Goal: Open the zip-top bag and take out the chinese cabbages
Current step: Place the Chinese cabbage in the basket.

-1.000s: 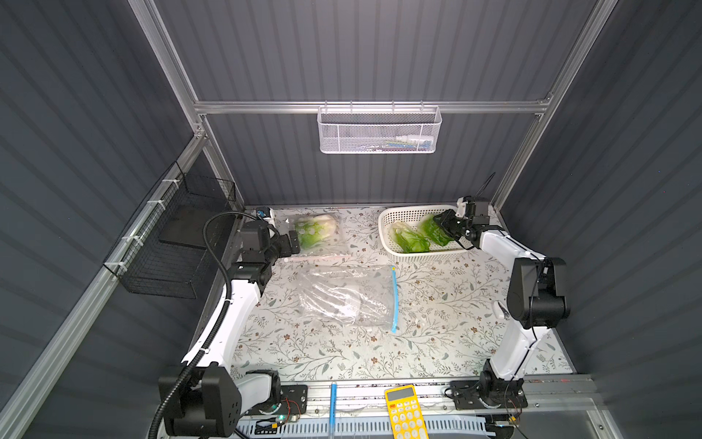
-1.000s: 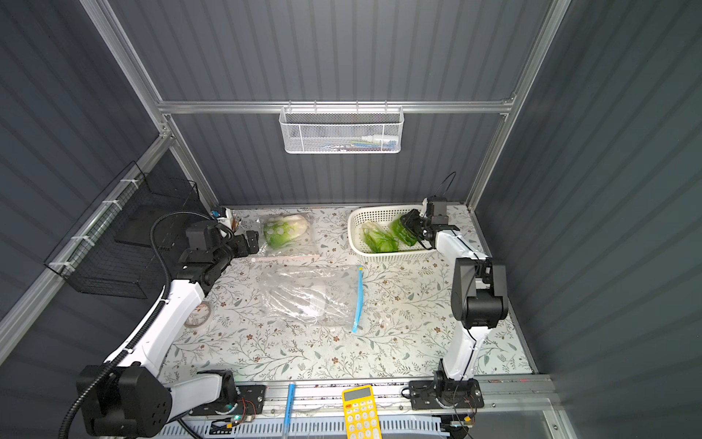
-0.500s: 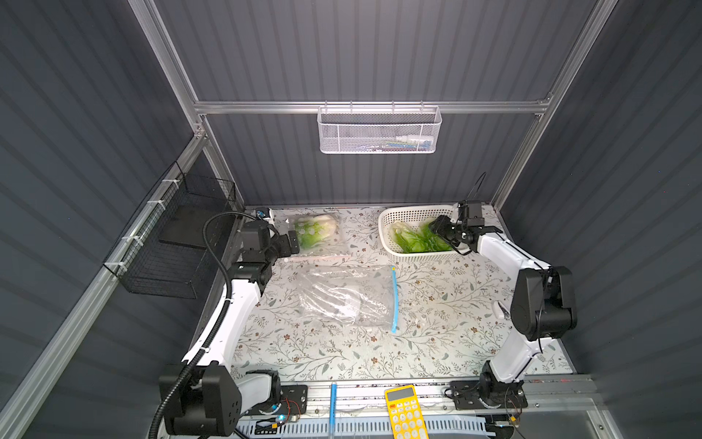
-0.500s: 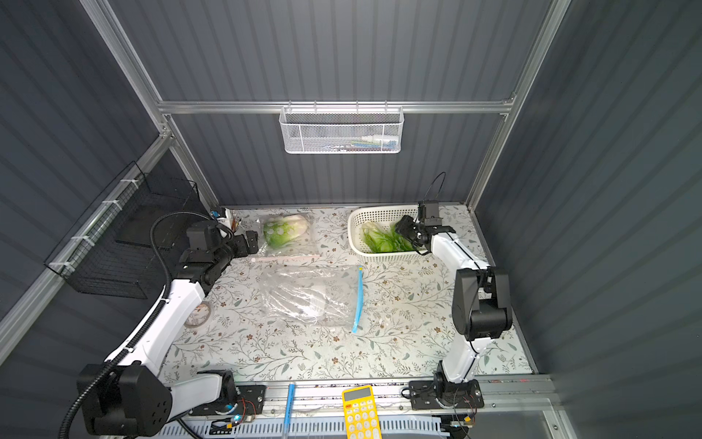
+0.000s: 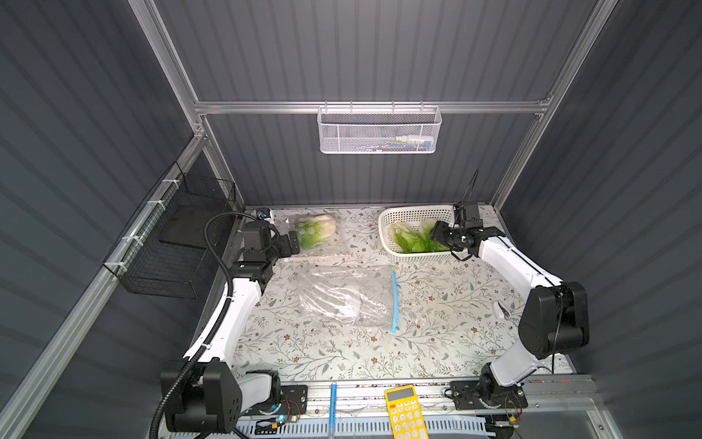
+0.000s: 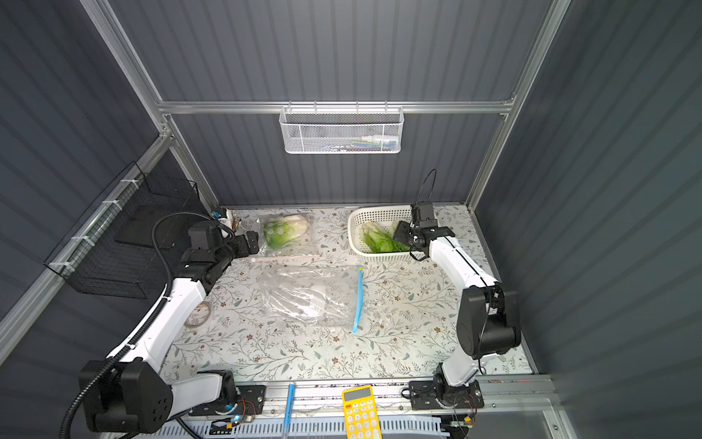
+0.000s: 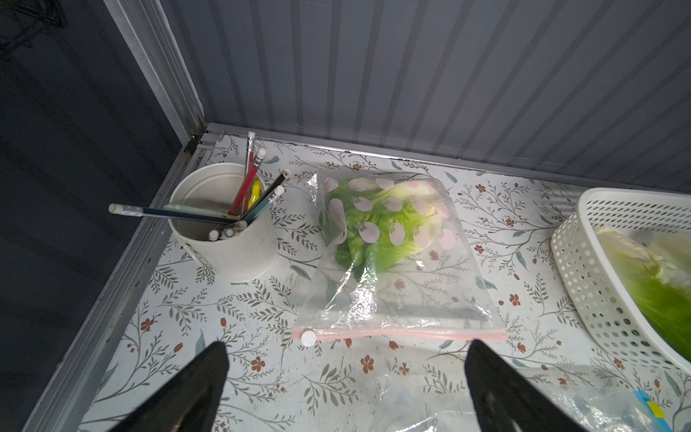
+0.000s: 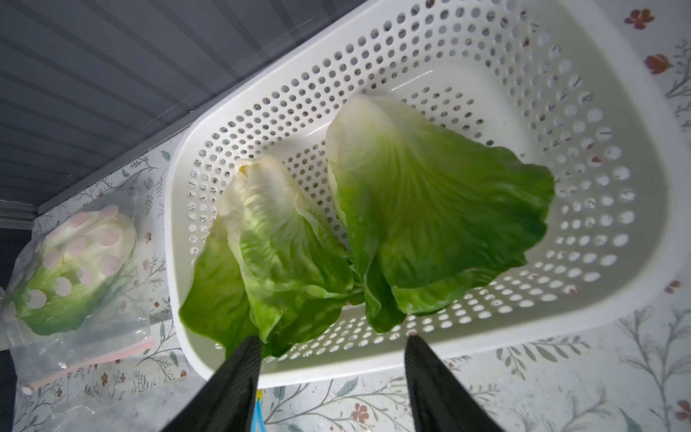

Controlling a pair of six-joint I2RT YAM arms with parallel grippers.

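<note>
Calculator: a yellow calculator (image 5: 404, 412) sits at the bottom edge in both top views. Its keys are too small to read.
Blue-zip bag: the blue-zip bag (image 5: 345, 300) lies flat at mid-frame with nothing green inside. I judge it emptied.
Left gripper: my left gripper (image 7: 347, 348) is spread wide and holds nothing, just short of the pink zip strip (image 7: 411, 333).
Dotted bag: the dotted bag (image 5: 319, 237) is left of centre in the upper mat. Its white slider (image 7: 308, 337) sits at one end of the strip. I cannot tell whether it is sealed.
Bagged cabbage: the bagged cabbage (image 7: 374, 232) lies deep in the dotted bag, away from the strip.
Right gripper: my right gripper (image 8: 331, 340) has its jaws parted and empty, at the near rim of the white basket (image 8: 561, 93).
Basket contents: a smaller cabbage (image 8: 276, 243) and a broader cabbage (image 8: 430, 198) lie side by side, leaves touching.
Done: two of three heads are out, by my reckoning.
Left: open the dotted bag and lift out the last head.
Writing: I can read no brand or label. The pink ovals are only a pattern.
</note>
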